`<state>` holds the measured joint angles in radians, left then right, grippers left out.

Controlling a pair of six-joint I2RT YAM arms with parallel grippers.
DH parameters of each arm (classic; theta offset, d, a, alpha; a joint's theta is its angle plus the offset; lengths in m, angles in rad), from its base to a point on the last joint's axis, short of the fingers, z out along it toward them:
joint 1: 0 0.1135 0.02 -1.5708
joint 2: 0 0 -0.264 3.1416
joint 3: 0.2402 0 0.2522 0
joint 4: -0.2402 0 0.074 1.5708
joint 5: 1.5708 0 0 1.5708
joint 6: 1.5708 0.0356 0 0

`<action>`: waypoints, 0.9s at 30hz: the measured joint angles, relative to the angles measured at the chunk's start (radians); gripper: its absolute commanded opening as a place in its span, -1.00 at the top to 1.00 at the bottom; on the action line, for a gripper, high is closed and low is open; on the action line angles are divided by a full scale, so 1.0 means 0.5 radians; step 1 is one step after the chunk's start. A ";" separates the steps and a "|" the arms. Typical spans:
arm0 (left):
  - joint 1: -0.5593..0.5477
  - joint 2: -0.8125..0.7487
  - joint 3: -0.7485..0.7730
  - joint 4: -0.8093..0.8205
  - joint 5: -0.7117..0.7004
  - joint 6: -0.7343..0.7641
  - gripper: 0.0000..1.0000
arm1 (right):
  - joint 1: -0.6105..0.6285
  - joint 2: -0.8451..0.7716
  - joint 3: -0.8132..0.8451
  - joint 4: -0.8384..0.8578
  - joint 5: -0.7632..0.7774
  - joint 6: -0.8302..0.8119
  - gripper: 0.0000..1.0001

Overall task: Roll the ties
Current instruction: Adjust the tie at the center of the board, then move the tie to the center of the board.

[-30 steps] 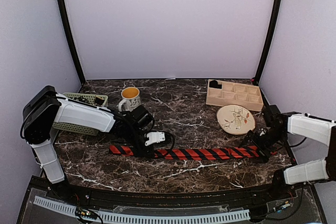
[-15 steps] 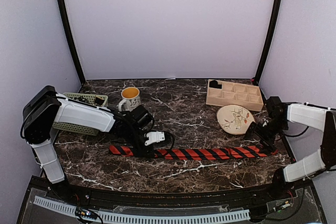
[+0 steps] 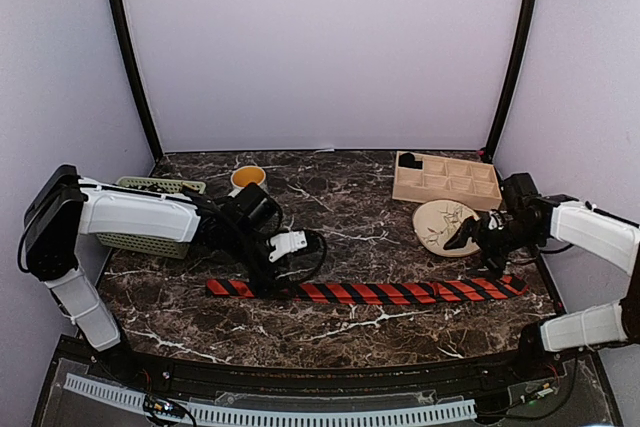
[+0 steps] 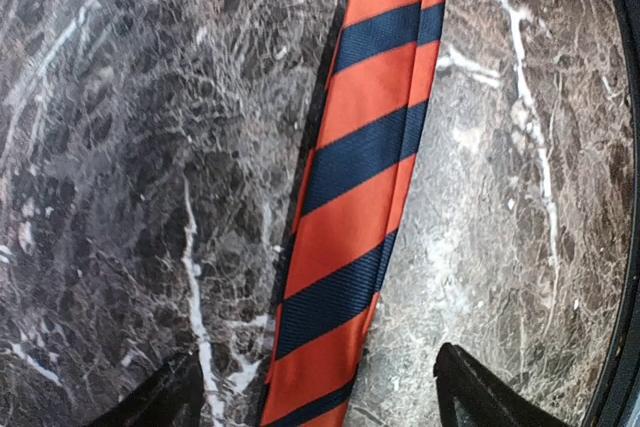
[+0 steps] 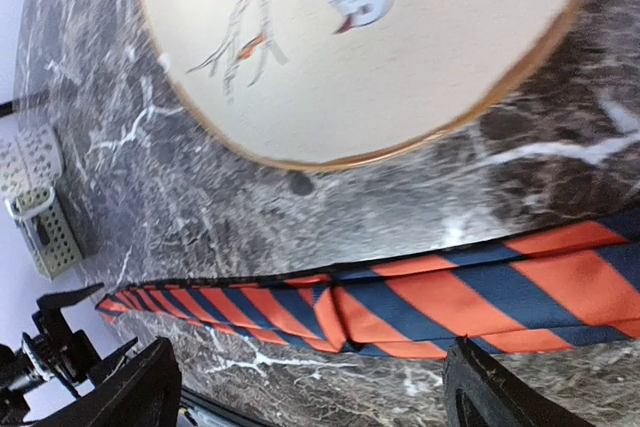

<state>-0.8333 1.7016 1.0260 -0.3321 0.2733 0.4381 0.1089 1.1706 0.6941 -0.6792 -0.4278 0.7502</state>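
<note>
One tie (image 3: 380, 293) with red and dark diagonal stripes lies flat and stretched out across the front of the marble table. My left gripper (image 3: 262, 275) hovers over its left part. In the left wrist view the tie (image 4: 360, 167) runs lengthwise between the two spread fingertips (image 4: 480, 392), which do not touch it, so that gripper (image 4: 315, 402) is open. My right gripper (image 3: 487, 252) hangs open above the tie's right end, near the plate. In the right wrist view the tie (image 5: 450, 292) shows a folded seam, and the right gripper (image 5: 320, 392) holds nothing.
A round plate with a bird drawing (image 3: 449, 226) sits just behind the tie's right end. A wooden compartment tray (image 3: 446, 180) stands at the back right. A mug (image 3: 247, 178) and a green basket (image 3: 130, 240) stand behind the left arm. A black cable (image 3: 316, 252) loops beside the left gripper.
My left gripper has opened and lifted off the tie. My right gripper has risen from the tie's right end and drawn back toward the plate. The tie stays flat.
</note>
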 measured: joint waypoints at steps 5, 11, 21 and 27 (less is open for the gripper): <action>0.021 -0.124 0.000 0.021 0.015 -0.077 -0.72 | 0.299 0.101 0.002 0.232 -0.124 0.096 -0.72; 0.085 -0.198 -0.035 0.047 -0.002 -0.172 -0.74 | 0.652 0.381 0.120 0.430 -0.175 0.154 -0.69; 0.100 -0.290 -0.046 0.217 -0.211 -0.469 -0.98 | 0.967 0.716 0.215 0.708 -0.233 0.215 -0.67; 0.101 -0.487 -0.139 0.513 -0.387 -0.800 -0.98 | 0.927 0.715 0.035 0.762 -0.256 0.222 -0.65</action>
<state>-0.7830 1.4582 0.9565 -0.0757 0.0799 0.0383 0.5724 1.5280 0.7116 -0.2981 -0.5560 0.8612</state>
